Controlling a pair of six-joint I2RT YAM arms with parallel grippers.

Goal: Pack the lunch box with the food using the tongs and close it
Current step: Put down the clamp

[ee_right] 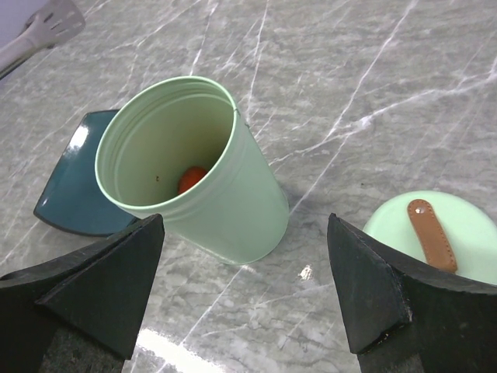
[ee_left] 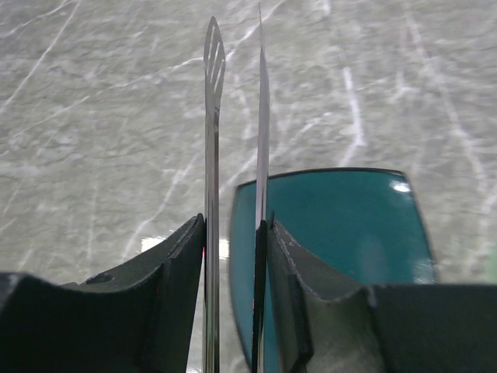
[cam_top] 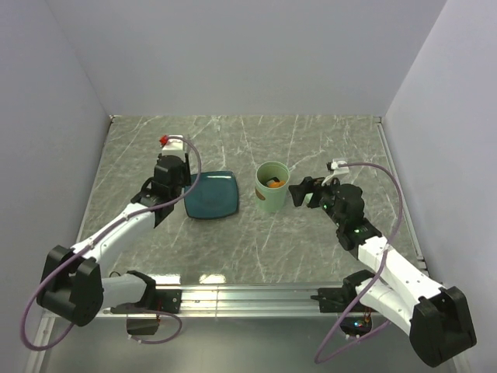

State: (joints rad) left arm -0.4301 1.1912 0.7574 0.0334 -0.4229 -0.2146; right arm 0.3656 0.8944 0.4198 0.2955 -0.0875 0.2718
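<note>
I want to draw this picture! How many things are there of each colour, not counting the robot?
Green: 2, the lunch box and its lid
Teal: 1, the plate
Silver: 1, the tongs
Orange: 1, a food piece inside the lunch box
Black and white: 1, another food piece inside the lunch box
Total: 6
One small red bit is too tiny to name, so it is not counted.
</note>
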